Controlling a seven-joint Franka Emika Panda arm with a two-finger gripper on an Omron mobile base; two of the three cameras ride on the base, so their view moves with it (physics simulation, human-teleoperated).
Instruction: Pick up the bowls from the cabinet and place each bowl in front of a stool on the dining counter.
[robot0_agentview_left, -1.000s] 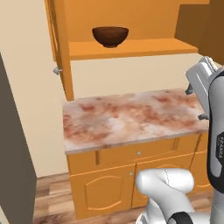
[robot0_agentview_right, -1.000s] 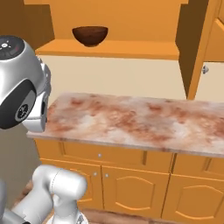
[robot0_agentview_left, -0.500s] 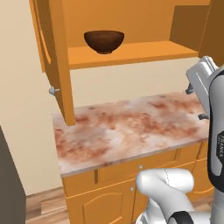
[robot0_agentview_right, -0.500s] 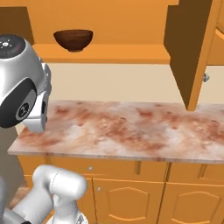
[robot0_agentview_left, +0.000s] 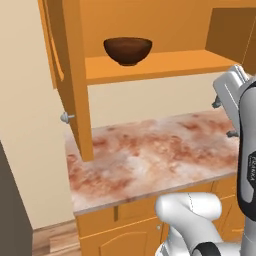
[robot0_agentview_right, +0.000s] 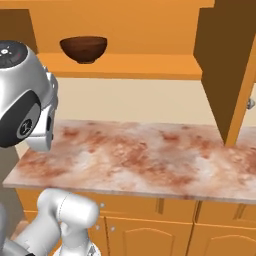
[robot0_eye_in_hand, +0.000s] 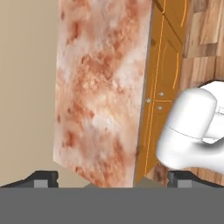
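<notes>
The dark brown wood-grained bowl (robot0_agentview_left: 128, 50) sits upright on the plain orange shelf of the orange-brown wooden wall cabinet (robot0_agentview_left: 165, 64), towards the shelf's left end, resting on the board with open shelf to its right. In the right base view the same bowl (robot0_agentview_right: 83, 48) sits near the shelf's left end, about midway between its front and back edges. Both flat cabinet doors stand swung open: the left door (robot0_agentview_left: 67, 75) hangs edge-on in the left base view, its small round metal knob (robot0_agentview_left: 65, 118) poking out away from the worktop, and the right door (robot0_agentview_right: 227, 70) juts forward on the far side in the right base view. Below the shelf runs a mottled reddish-pink marble wall counter (robot0_agentview_left: 150, 155), bare on top, over low orange base cabinets with arched door panels (robot0_agentview_right: 150, 240). The white arm's upper links rise between the cameras and the counter, partly covering the counter's right end in the left base view and its left end in the right. Down in the hand view, the two-finger gripper (robot0_eye_in_hand: 113, 178) has its dark tips spread wide apart with nothing between them, looking along the marble counter's edge (robot0_eye_in_hand: 100, 87) and the base cabinet fronts (robot0_eye_in_hand: 164, 87) beside wooden flooring (robot0_eye_in_hand: 205, 52).
</notes>
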